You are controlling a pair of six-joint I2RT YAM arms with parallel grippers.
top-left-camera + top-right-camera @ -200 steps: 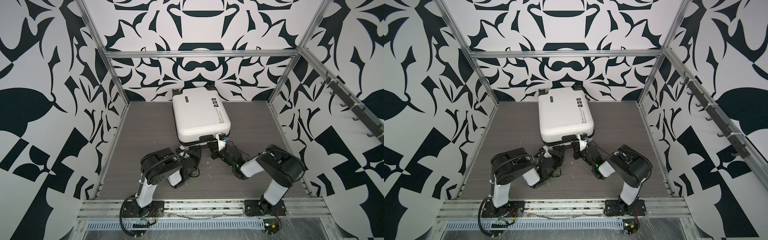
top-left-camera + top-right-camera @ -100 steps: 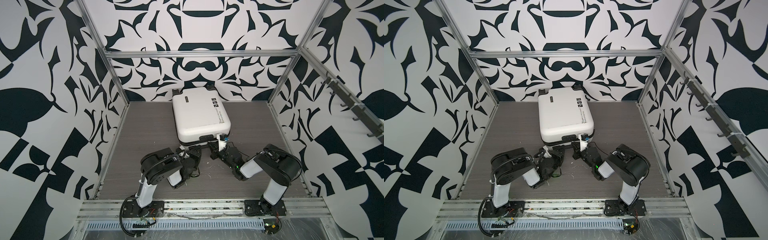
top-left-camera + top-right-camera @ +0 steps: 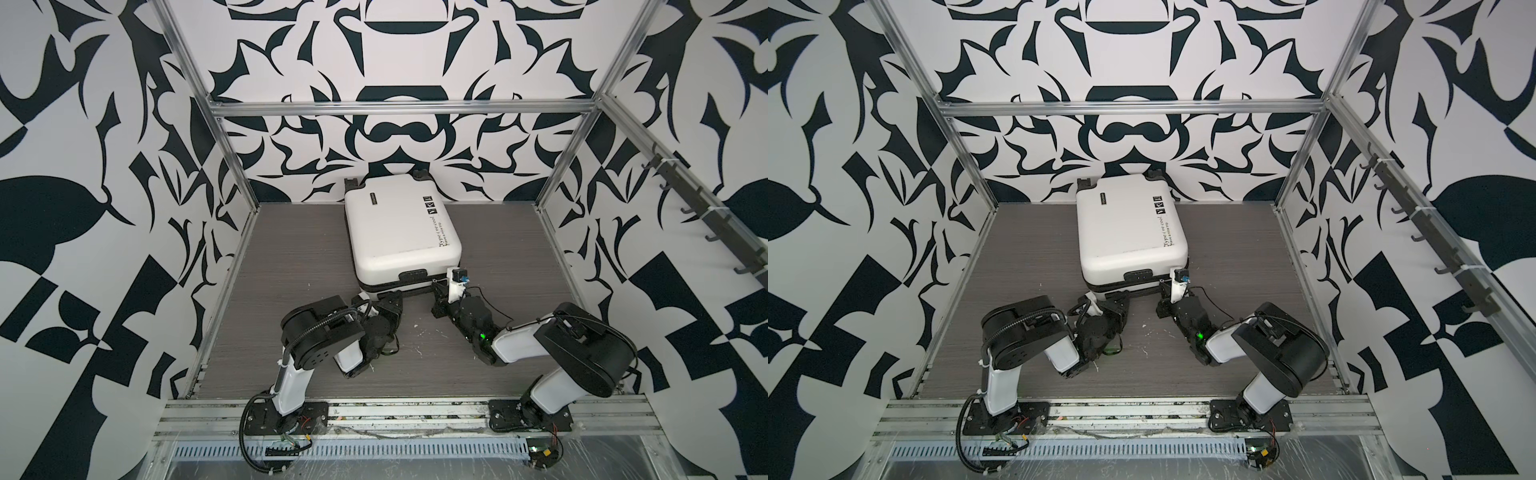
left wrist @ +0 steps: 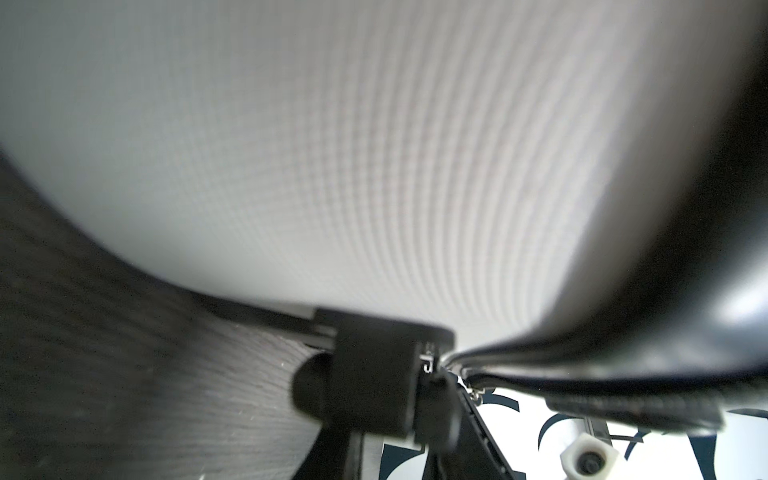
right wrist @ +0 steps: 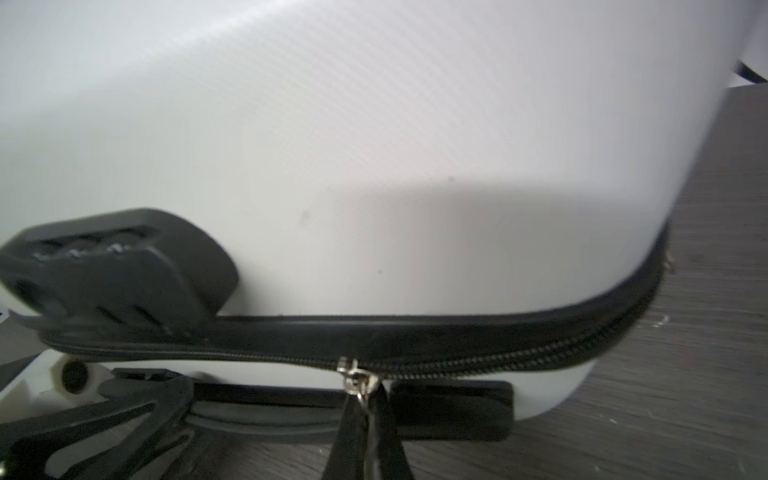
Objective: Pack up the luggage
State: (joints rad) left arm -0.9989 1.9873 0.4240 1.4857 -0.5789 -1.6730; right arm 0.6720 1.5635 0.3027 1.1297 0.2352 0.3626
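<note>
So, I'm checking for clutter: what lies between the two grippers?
Only the luggage's near edge, with its black side handle, over bare table. Both top views show this.

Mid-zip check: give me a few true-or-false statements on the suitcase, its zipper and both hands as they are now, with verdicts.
1. The suitcase lies flat on the table with its lid down. True.
2. The right hand is shut on the zipper pull. True.
3. The zipper pull has reached the combination lock. False: it sits apart from the lock, partway toward the suitcase's corner.
4. The wheels are at the end nearest the arms. False: they are at the far end.
5. The left hand is at the suitcase's near edge. True.
</note>
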